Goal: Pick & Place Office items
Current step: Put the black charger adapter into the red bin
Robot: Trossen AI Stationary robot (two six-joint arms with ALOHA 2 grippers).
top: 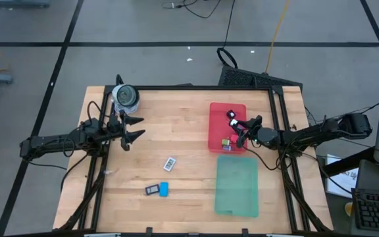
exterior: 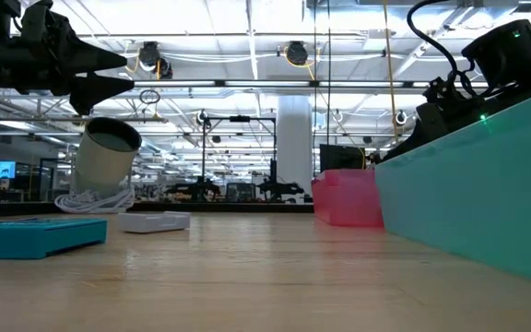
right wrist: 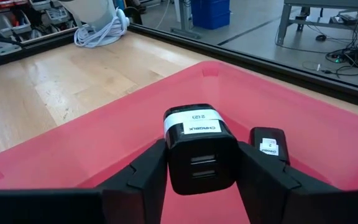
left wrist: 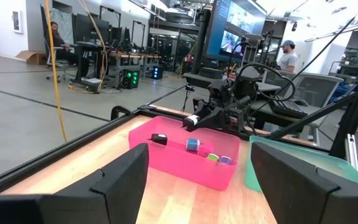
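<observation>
Sorting looks roughly half done: right gripper [right wrist: 194, 171] clamps a black USB charger [right wrist: 197, 146] over the red tray [top: 216, 139], already holding several small pieces; left gripper [top: 135, 127], fingers apart, hovers empty; white tag [top: 170, 163], blue bar [top: 164, 189], dark block [top: 152, 190] remain on the table [top: 176, 118].

I'm working in a big open robotics lab: ceiling strip lights [exterior: 247, 37] run across the upper frame, wall monitors [left wrist: 232, 34] top centre, and a seated person by a desk upper left.
</observation>
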